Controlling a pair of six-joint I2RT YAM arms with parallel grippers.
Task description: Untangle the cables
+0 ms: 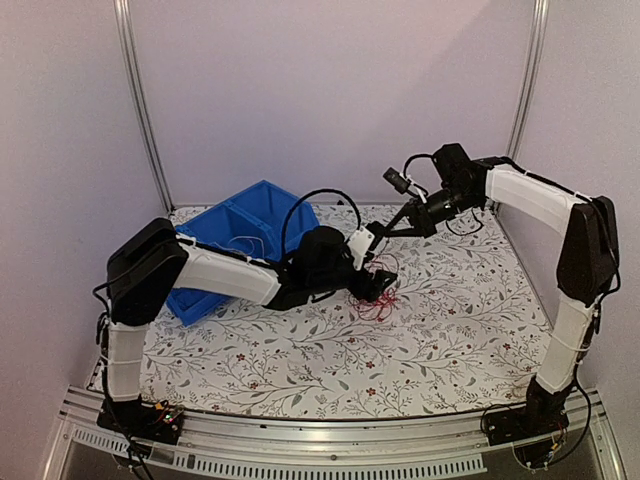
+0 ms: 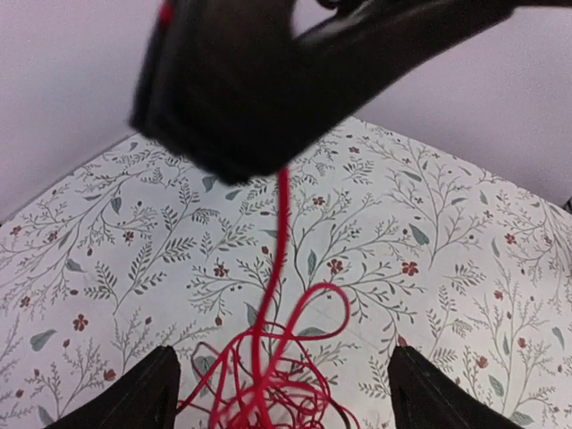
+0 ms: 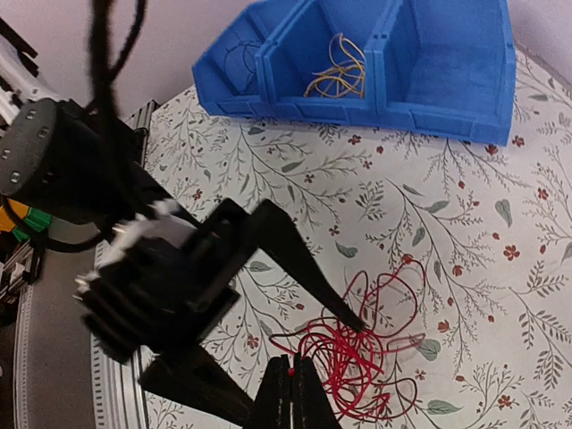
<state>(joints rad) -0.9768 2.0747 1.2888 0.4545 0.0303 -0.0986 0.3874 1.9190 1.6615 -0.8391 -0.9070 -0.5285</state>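
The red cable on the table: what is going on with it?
The right hand is shut on one strand of the red cable and holds it up from the tangle on the table. The left hand is open, its fingers on either side of that tangle. The red cable is not yet untangled. A yellow cable lies in the blue bin.

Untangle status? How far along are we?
Possibly done: a yellow cable lies in the middle compartment of the blue bin. In hand: right gripper shut on a strand of the red cable, left gripper open over it. Left: the red cable is a tangled heap.
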